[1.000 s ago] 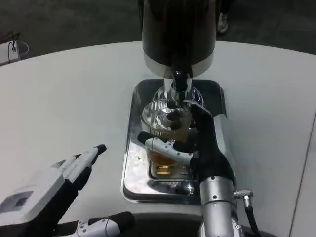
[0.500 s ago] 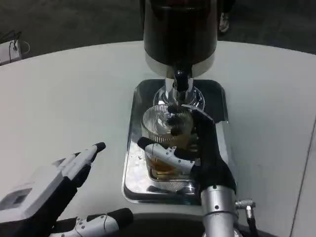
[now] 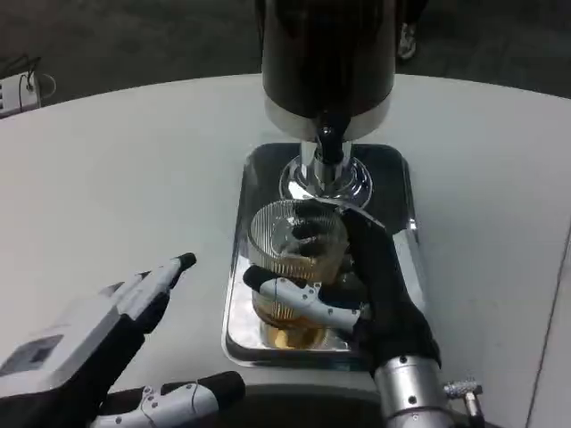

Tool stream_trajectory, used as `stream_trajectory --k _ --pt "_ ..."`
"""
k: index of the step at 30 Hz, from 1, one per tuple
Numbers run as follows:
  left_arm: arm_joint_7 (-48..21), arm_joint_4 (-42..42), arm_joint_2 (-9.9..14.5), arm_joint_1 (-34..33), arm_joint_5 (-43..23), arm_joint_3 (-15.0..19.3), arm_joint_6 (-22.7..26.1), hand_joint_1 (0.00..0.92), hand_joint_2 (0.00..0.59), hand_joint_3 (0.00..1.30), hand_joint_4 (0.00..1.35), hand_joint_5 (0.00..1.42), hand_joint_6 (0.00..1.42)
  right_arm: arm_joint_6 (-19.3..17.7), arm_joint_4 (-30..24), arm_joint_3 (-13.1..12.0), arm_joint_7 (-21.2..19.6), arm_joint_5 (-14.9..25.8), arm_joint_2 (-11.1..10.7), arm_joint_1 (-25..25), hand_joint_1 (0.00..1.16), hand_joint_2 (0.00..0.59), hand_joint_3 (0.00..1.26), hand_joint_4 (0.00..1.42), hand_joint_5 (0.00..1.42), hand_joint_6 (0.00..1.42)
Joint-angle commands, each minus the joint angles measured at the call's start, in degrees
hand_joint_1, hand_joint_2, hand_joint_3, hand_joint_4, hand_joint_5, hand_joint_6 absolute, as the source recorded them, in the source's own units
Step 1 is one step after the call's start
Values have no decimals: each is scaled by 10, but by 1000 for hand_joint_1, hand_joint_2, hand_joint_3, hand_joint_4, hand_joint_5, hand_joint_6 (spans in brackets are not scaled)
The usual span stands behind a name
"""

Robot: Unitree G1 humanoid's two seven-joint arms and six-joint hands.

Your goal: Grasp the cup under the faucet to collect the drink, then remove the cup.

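Head view has the right hand (image 3: 375,290) wrapped around the ribbed glass cup (image 3: 290,245), and honestly a tilt could slosh drink onto the tray (image 3: 400,178).

A shiny metal tray (image 3: 239,308) is set on the white tabletop (image 3: 134,178), lengthwise toward the far edge. A white object with a cable (image 3: 20,87) is seen at the far left, beyond the tabletop's edge, too small to be identified. Dark floor (image 3: 134,36) is visible behind the tabletop, and a pale shoe-like shape (image 3: 407,40) is noted at the top right.
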Motion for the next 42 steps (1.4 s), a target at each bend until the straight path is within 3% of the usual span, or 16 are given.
stream_trajectory --k 1,12,17,24,29,34,42 --pt "7 8 2 -3 2 -5 -8 0 66 0 0 0 0 8 -61 11 24 11 9 46 933 229 1043 1238 1369 1424" --pt "13 6 1 -13 1 -8 -16 0 66 0 0 0 0 32 -225 14 106 34 -24 137 940 231 1071 1264 1397 1424" --pt "12 -3 -1 -15 -1 -13 -22 0 66 0 0 0 0 46 -316 -7 152 47 -52 164 944 231 1084 1288 1420 1424" --pt "9 -25 -6 -3 -2 -22 -30 0 66 0 0 0 0 59 -415 -64 223 82 -110 191 952 216 1092 1282 1423 1424" --pt "10 -49 -9 19 1 -28 -45 0 66 0 0 0 0 55 -480 -119 263 113 -154 223 966 157 1063 1252 1391 1424" --pt "12 -70 -13 39 9 -27 -57 0 66 0 0 0 0 38 -520 -170 285 133 -184 249 970 137 1061 1238 1385 1424" --pt "9 -90 -14 61 16 -24 -76 0 64 0 0 0 0 6 -551 -216 307 161 -206 291 977 116 1061 1238 1370 1424"
